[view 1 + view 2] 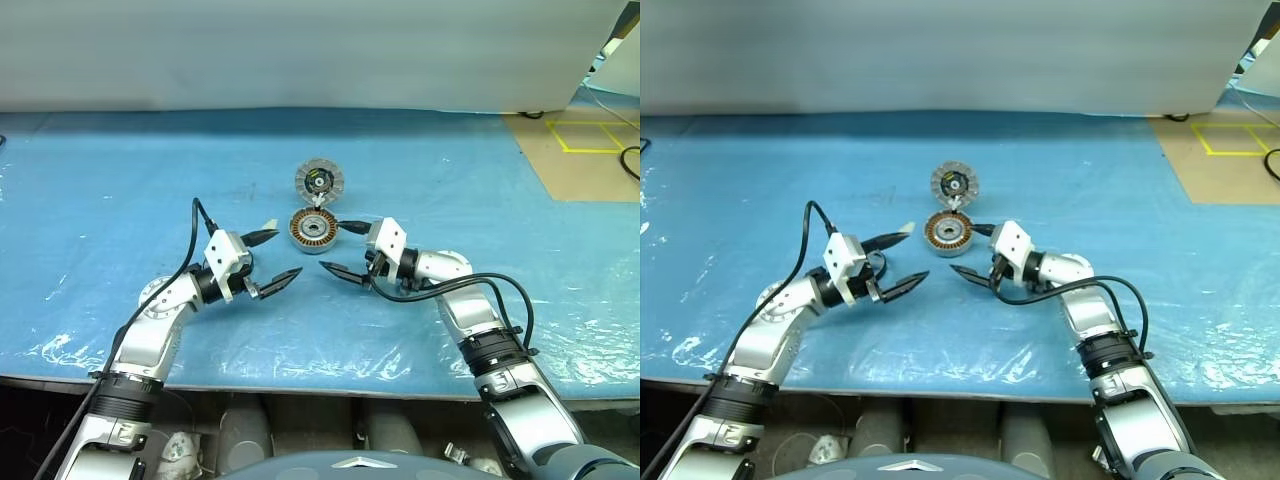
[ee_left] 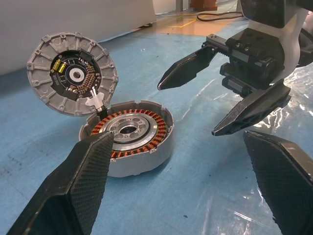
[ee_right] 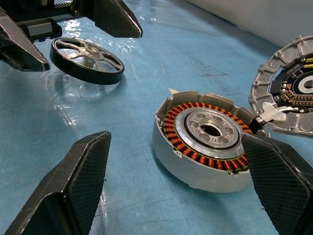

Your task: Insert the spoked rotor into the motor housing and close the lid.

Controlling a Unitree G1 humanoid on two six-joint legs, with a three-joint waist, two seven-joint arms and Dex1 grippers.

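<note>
The motor housing [image 1: 313,230], a short silver casing with copper windings, sits mid-table. Its ribbed grey lid [image 1: 319,181] stands hinged open behind it, circuit board facing me. The spoked rotor [image 3: 88,59], a black-rimmed wheel with silver spokes, lies flat on the mat just below the left gripper's fingers, apart from the housing. My left gripper [image 1: 288,252] hovers open to the left of the housing, holding nothing. My right gripper [image 1: 331,246] hovers open to the housing's right and a little in front of it, also empty. The two grippers point toward each other.
The table is covered by a blue mat under clear film [image 1: 450,170], with its front edge [image 1: 300,385] close to me. A pale wall [image 1: 300,50] closes the back. A brown patch of the table with yellow tape [image 1: 590,135] lies at the back right.
</note>
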